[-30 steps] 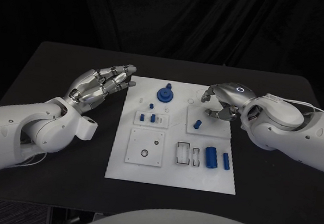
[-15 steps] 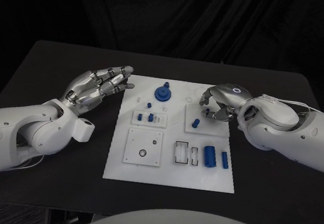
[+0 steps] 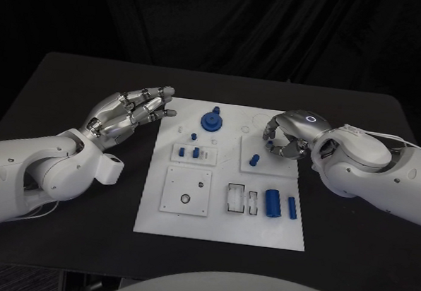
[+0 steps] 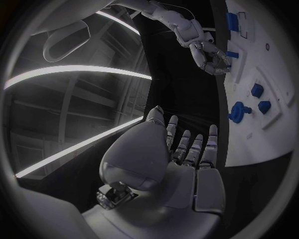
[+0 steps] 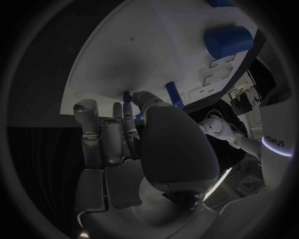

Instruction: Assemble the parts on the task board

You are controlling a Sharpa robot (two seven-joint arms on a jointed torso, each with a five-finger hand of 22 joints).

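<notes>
While left hand (image 3: pixel 130 113) hovers off task board's (image 3: pixel 222 221) left edge, fingers spread, holding nothing, we see right hand (image 3: pixel 287 137) curled down over board's far-right square plate (image 3: pixel 270 165). Its fingertips sit close by small blue peg (image 3: pixel 255 160) there; we cannot tell if they pinch it. We note blue knob part (image 3: pixel 212 121) at far middle, small blue pieces (image 3: pixel 196 152) on left-middle plate, blue cylinder (image 3: pixel 273 204) and blue bar (image 3: pixel 293 209) at near right.
</notes>
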